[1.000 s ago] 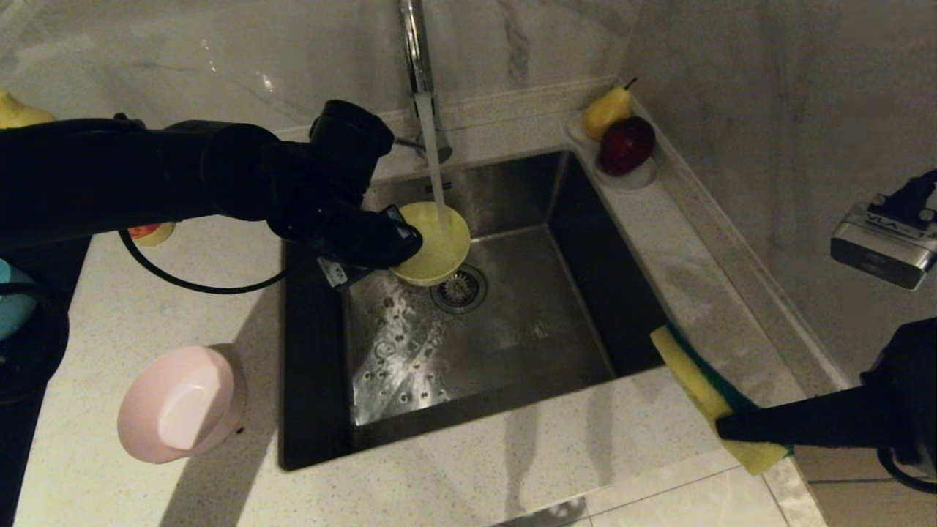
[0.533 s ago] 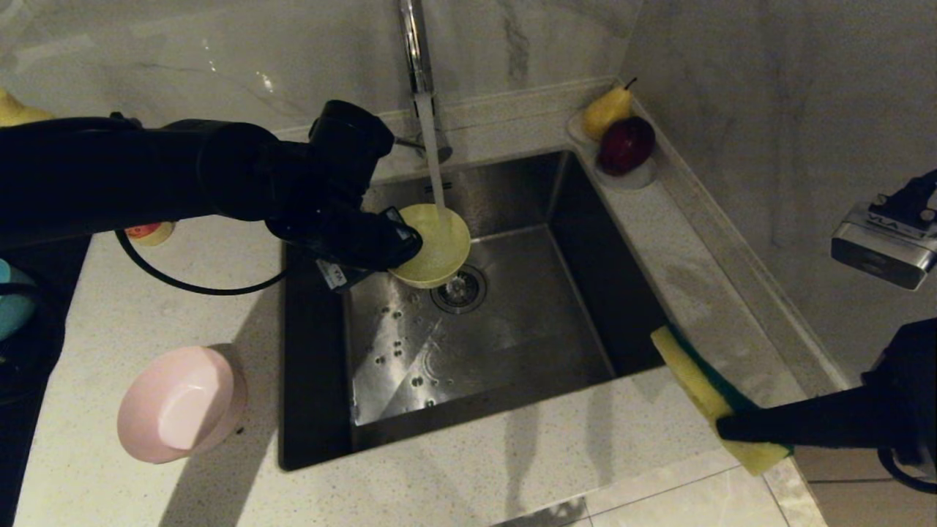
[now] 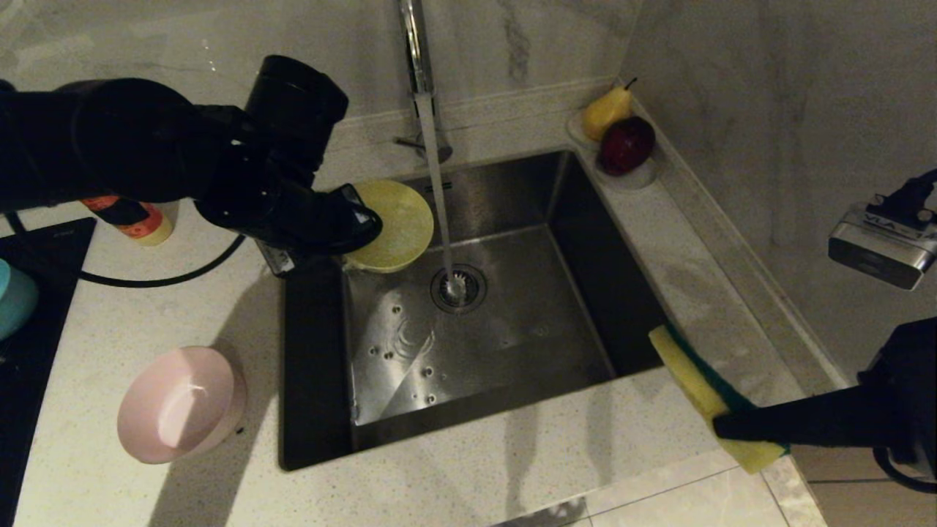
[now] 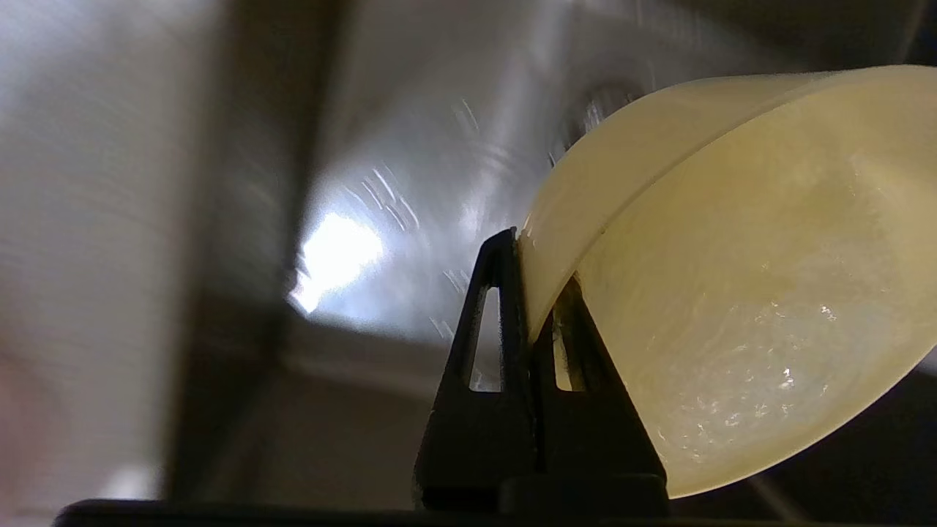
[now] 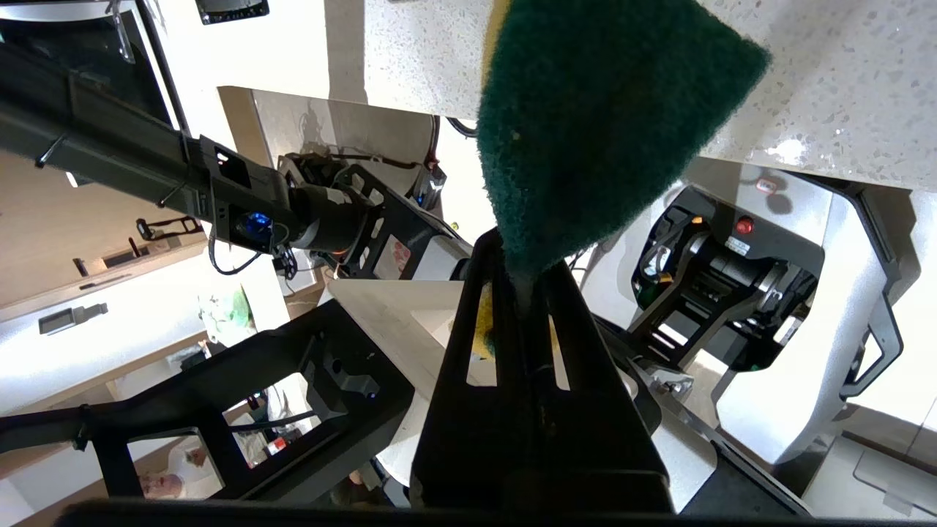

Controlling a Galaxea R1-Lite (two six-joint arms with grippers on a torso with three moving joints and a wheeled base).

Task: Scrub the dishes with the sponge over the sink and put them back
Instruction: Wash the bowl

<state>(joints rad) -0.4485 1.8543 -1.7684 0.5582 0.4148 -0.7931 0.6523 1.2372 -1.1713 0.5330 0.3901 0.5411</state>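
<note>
My left gripper is shut on the rim of the pale yellow bowl and holds it tilted over the sink's far left corner, left of the running water. In the left wrist view the fingertips pinch the wet bowl's edge. The pink bowl rests on the counter left of the sink. A light blue bowl peeks in at the left edge. My right gripper is shut on the sponge, held above the counter by the sink's near right corner; its green face shows.
Water runs from the chrome tap straight onto the drain strainer. A pear and a red apple sit on a small dish at the sink's far right corner. A bottle and a black cooktop lie to the left.
My left gripper has lifted the yellow bowl up and to the left, out of the water stream, which now falls on the drain. The right arm and sponge have not moved.
</note>
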